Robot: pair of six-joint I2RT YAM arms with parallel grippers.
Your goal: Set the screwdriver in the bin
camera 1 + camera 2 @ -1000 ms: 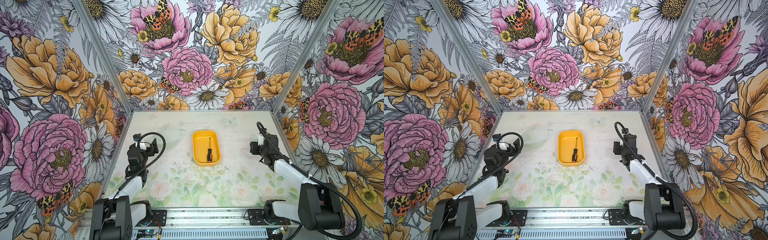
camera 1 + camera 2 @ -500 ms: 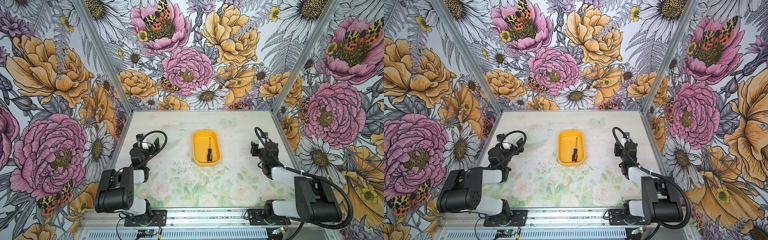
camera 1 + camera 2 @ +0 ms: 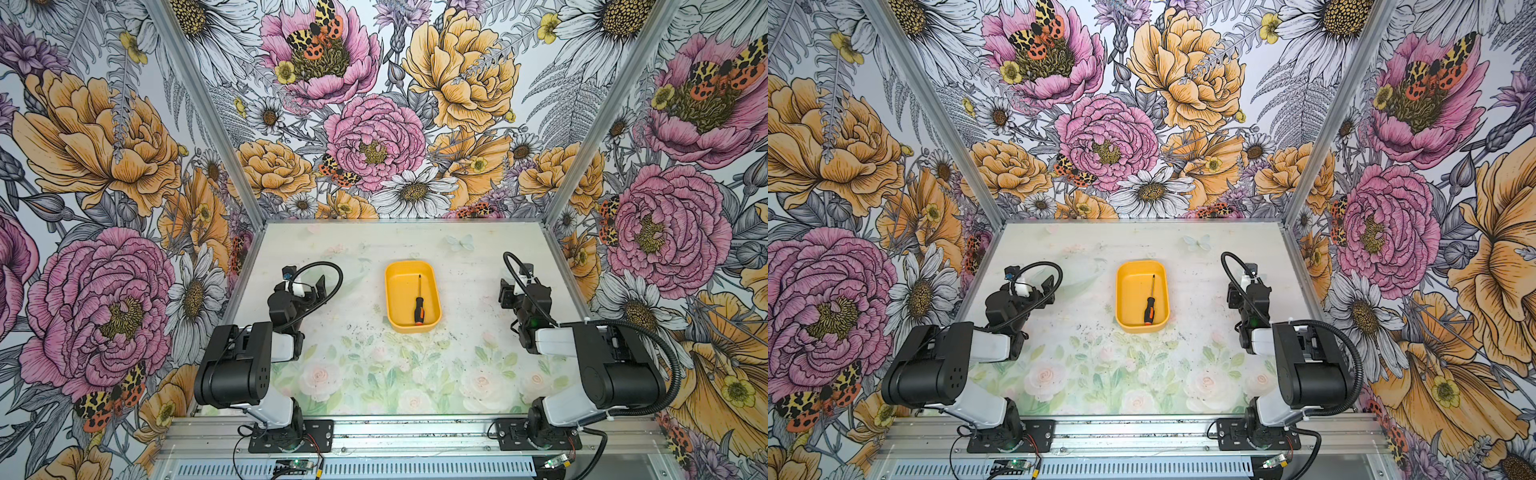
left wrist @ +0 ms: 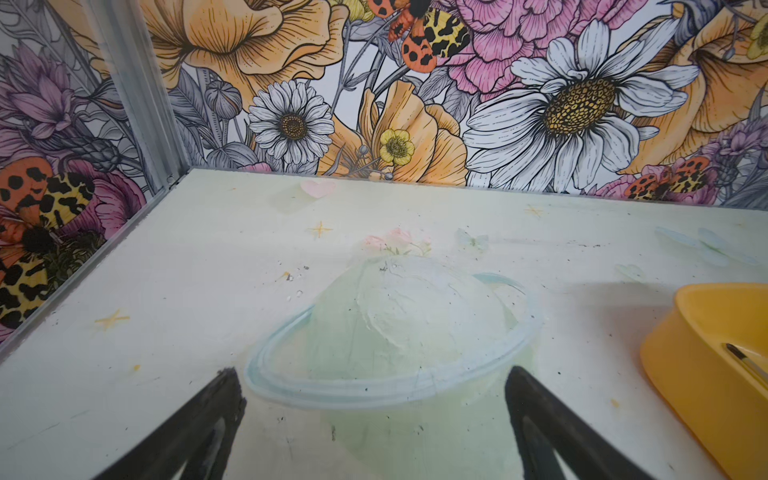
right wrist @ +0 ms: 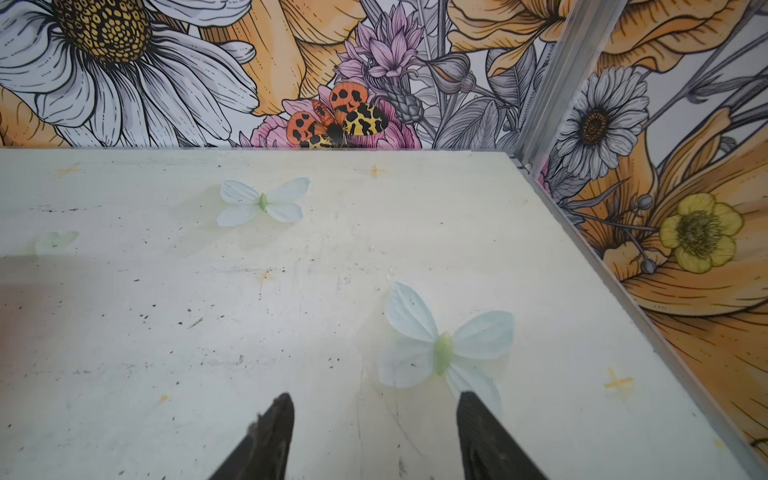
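The screwdriver (image 3: 417,306) (image 3: 1149,306) lies inside the yellow-orange bin (image 3: 391,299) (image 3: 1123,300) at mid-table, black-and-orange handle toward the front and shaft pointing to the back. My left gripper (image 3: 312,289) (image 3: 1045,289) is open to the left of the bin, well apart from it. In the left wrist view the bin (image 4: 681,374) sits off to one side with the screwdriver's shaft (image 4: 744,362) showing, and my left gripper (image 4: 372,374) holds nothing. My right gripper (image 3: 506,292) (image 3: 1234,296) (image 5: 376,398) is open over bare table right of the bin.
Flowered walls with aluminium corner posts (image 3: 557,208) close in the table on three sides. The arms' bases stand on the front rail (image 3: 415,432). Both folded arms (image 3: 237,370) (image 3: 615,365) take up the front corners. The table (image 3: 374,365) carries printed flowers and butterflies.
Both arms have moved, elbows coming down and forward and grippers shifting only slightly. The screwdriver and bin have not moved.
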